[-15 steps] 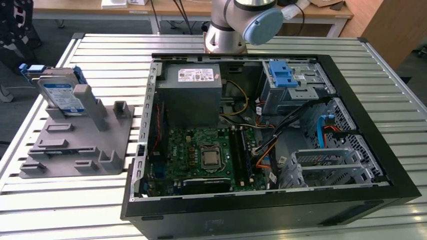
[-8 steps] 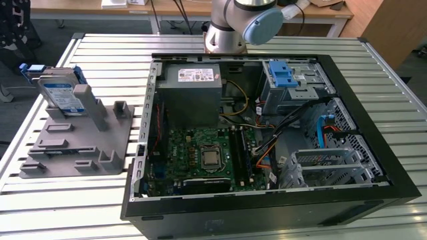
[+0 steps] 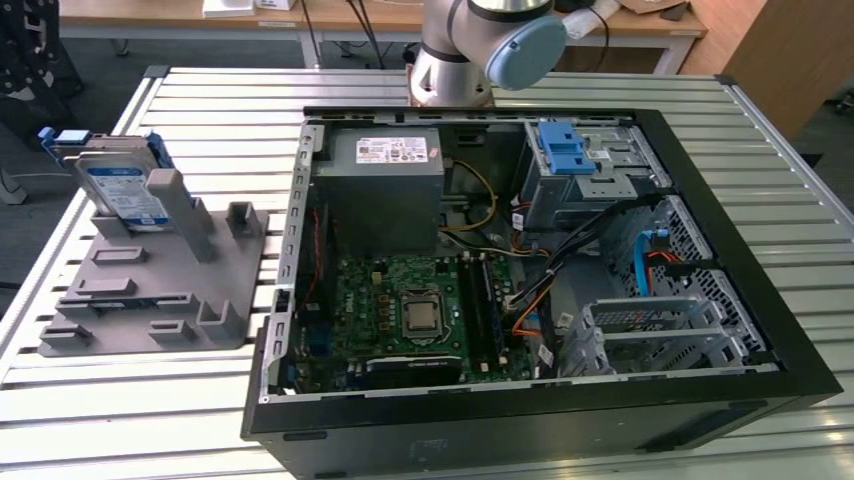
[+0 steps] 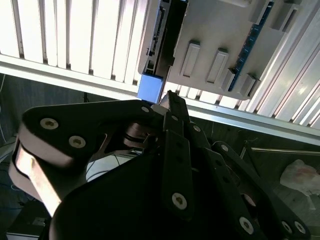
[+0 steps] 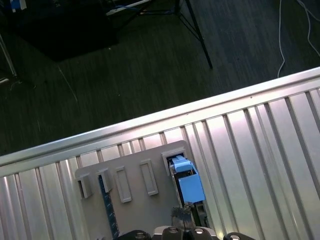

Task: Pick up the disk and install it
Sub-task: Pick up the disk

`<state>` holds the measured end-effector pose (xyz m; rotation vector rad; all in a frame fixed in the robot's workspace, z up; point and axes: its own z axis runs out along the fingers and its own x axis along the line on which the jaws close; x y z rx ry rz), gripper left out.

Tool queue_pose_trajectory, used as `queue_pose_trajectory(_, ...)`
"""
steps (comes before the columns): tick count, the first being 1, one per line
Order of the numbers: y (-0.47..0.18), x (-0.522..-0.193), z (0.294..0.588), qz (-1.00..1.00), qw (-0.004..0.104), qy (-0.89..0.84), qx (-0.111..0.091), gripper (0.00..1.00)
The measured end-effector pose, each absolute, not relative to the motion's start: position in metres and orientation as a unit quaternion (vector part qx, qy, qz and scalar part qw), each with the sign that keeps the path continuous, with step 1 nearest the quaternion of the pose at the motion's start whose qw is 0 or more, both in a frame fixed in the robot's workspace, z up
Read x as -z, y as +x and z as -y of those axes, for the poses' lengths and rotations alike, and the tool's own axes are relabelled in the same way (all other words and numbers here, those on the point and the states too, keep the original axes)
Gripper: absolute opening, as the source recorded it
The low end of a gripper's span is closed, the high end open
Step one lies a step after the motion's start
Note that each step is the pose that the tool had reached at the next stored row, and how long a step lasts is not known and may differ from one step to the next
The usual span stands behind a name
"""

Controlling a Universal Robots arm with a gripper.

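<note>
The disk stands on edge in a slot at the far end of the grey fixture, at the exterior view's left; its white-and-blue label faces the camera and blue rails run along its sides. In the second wrist view my gripper hangs above the disk, its dark fingers drawn together with nothing between them, apart from the disk's blue rail end. The first wrist view looks down on the blue top of the disk, with the gripper just beside it in the picture.
An open black computer case lies flat at the exterior view's right, with a metal drive cage and blue latch at its far end. The fixture has several other slots. The ribbed metal table ends close to the fixture, with dark floor beyond.
</note>
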<state>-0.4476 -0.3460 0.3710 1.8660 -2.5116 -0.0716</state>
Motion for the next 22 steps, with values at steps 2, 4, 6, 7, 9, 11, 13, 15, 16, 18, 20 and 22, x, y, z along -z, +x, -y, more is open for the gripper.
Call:
queue_pose_trajectory(2, -0.4477, -0.3709, 0.346, 0.802, 0.006, 0.597, 0.023, 0.11)
queue_pose_trajectory(4, -0.4477, -0.3709, 0.346, 0.802, 0.006, 0.597, 0.023, 0.11)
queue_pose_trajectory(6, -0.4477, -0.3709, 0.346, 0.802, 0.006, 0.597, 0.023, 0.11)
queue_pose_trajectory(7, -0.4477, -0.3709, 0.346, 0.802, 0.006, 0.597, 0.023, 0.11)
queue_pose_trajectory(9, -0.4477, -0.3709, 0.346, 0.802, 0.006, 0.597, 0.023, 0.11)
queue_pose_trajectory(11, -0.4477, -0.3709, 0.346, 0.802, 0.006, 0.597, 0.023, 0.11)
queue_pose_trajectory(13, -0.4476, -0.3709, 0.346, 0.802, 0.006, 0.597, 0.023, 0.11)
queue_pose_trajectory(15, -0.4476, -0.3709, 0.346, 0.802, 0.006, 0.597, 0.023, 0.11)
queue_pose_trajectory(16, -0.4477, -0.3709, 0.346, 0.8, 0.006, 0.599, 0.023, 0.11)
queue_pose_trajectory(18, -0.4476, -0.3708, 0.346, 0.794, 0.006, 0.608, 0.023, 0.11)
queue_pose_trajectory(20, -0.4476, -0.3707, 0.346, 0.785, 0.007, 0.619, 0.023, 0.11)
queue_pose_trajectory(22, -0.4476, -0.3705, 0.346, 0.775, 0.007, 0.632, 0.023, 0.11)
